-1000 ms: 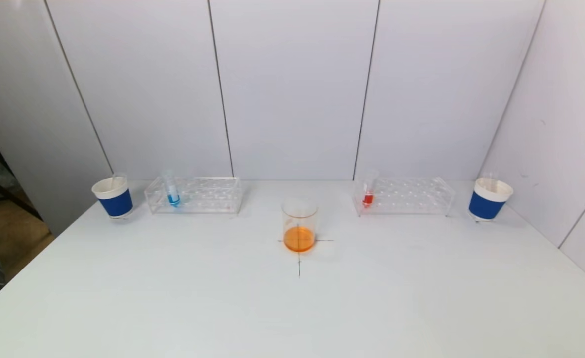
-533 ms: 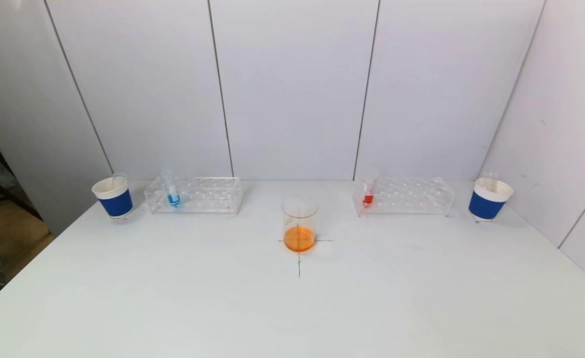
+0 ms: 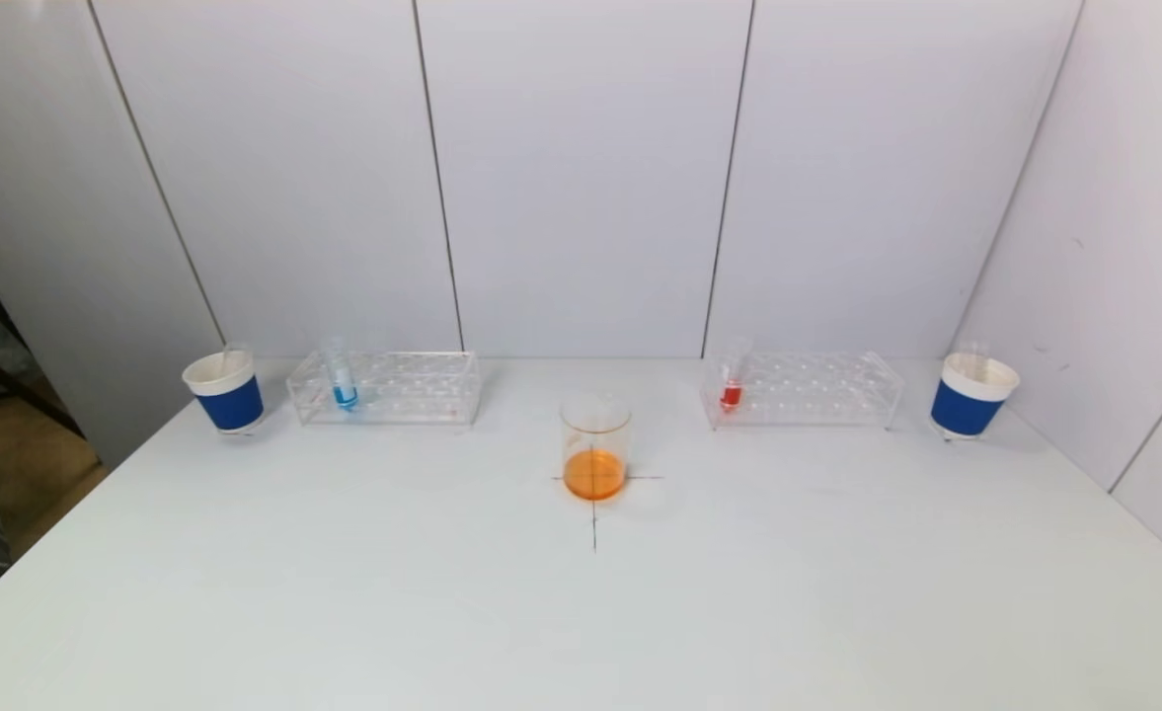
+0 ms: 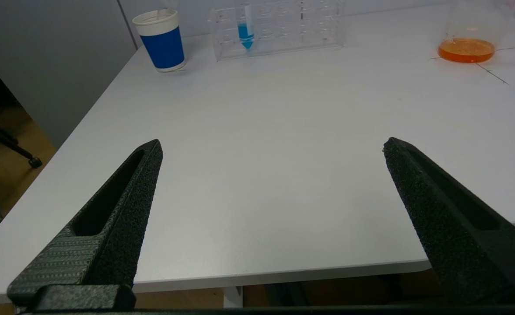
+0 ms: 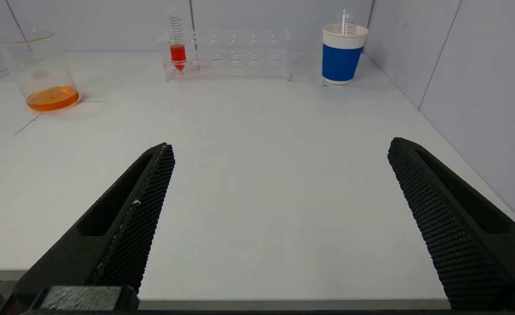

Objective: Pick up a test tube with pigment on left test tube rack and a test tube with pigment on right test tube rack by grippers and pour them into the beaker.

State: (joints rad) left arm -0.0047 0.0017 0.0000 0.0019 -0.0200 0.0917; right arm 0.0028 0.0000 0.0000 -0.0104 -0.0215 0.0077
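A test tube with blue pigment [image 3: 342,380] [image 4: 245,27] stands in the clear left rack [image 3: 413,387] [image 4: 292,24]. A test tube with red pigment [image 3: 732,383] [image 5: 177,48] stands in the clear right rack [image 3: 817,390] [image 5: 244,54]. The glass beaker [image 3: 595,446] [image 4: 466,39] [image 5: 43,70] holds orange liquid and sits on a cross mark mid-table. My left gripper [image 4: 272,146] hangs open at the table's near edge, far from the blue tube. My right gripper [image 5: 281,146] is open too, at the near edge, nothing between its fingers. Neither gripper shows in the head view.
A blue-banded paper cup [image 3: 225,392] [image 4: 161,41] stands left of the left rack; another cup [image 3: 971,395] [image 5: 343,53] stands right of the right rack, near the side wall [image 3: 1114,247]. White panels close the back. The table's left edge [image 3: 57,523] drops to the floor.
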